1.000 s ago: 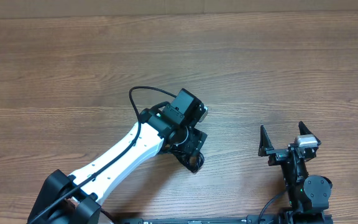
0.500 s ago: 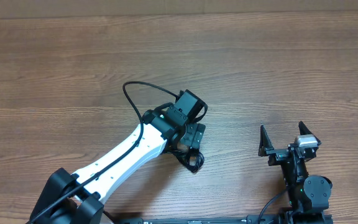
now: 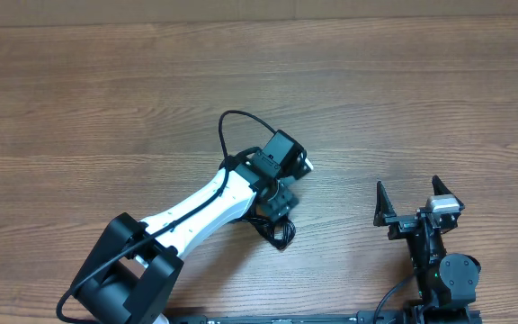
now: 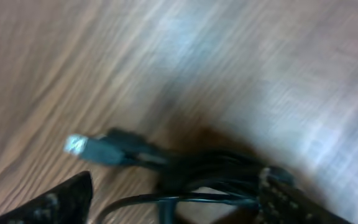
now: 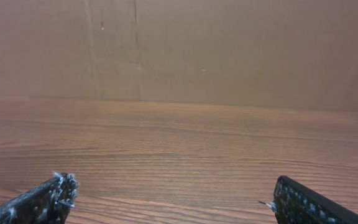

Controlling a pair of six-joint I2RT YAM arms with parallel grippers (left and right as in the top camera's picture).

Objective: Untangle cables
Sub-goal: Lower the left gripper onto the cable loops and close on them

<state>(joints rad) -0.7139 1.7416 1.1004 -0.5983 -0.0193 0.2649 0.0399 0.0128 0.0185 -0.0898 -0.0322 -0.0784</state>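
Observation:
The cables (image 3: 278, 232) are a small bunch of thin black cords on the wooden table, just below my left gripper (image 3: 277, 200). In the blurred left wrist view the bunch (image 4: 213, 171) lies between the two spread fingers of my left gripper (image 4: 173, 190). A cord with a pale plug end (image 4: 76, 145) sticks out to the left. The fingers stand wide apart around the bunch and are not closed on it. My right gripper (image 3: 415, 205) is open and empty at the table's front right. It also shows open in the right wrist view (image 5: 173, 190), over bare wood.
The thicker black wire of the left arm (image 3: 227, 126) loops up over the table behind the wrist. A brown board wall (image 5: 179, 50) stands at the table's far edge. The wooden table (image 3: 106, 99) spreads to the left and back.
My left arm has swung to the right and its wire loop moved right with it. The cable bunch lies in the same place. The right arm has not moved.

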